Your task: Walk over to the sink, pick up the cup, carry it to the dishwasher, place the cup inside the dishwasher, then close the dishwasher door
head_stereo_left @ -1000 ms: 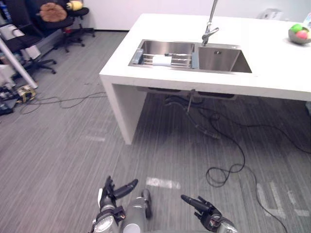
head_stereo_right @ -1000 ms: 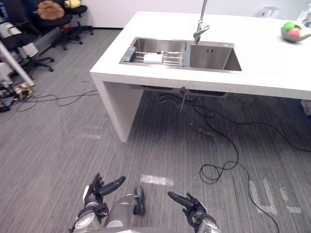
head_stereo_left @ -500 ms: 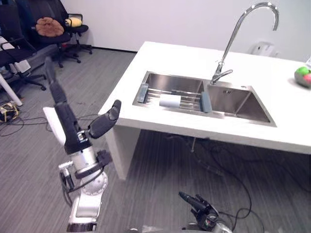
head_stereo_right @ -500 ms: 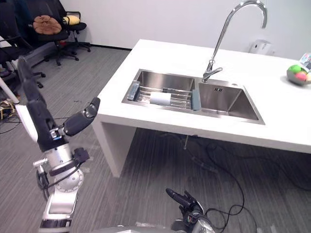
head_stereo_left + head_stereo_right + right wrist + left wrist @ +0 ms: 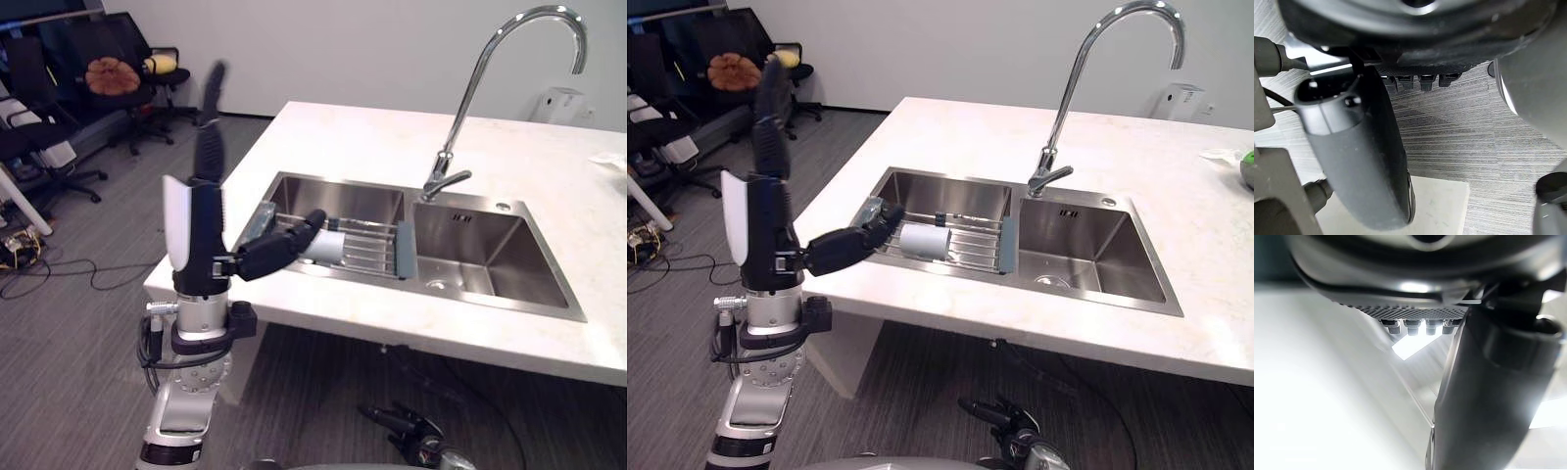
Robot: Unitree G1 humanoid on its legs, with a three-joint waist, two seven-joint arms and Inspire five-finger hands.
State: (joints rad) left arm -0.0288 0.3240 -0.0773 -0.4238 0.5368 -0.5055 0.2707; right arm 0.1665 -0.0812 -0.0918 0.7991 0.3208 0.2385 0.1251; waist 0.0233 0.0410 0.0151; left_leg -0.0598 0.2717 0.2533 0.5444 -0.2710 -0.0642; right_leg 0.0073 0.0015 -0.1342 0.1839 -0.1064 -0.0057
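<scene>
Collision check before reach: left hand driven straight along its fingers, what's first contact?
Likely nothing: the left hand points its straight fingers upward into open air, though depth is unclear. Only its thumb aims at the cup.

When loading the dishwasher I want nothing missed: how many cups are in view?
1. The cup lies on its side on the wire rack over the left basin of the sink, just beyond the open left hand. More could sit hidden low in the basins.
</scene>
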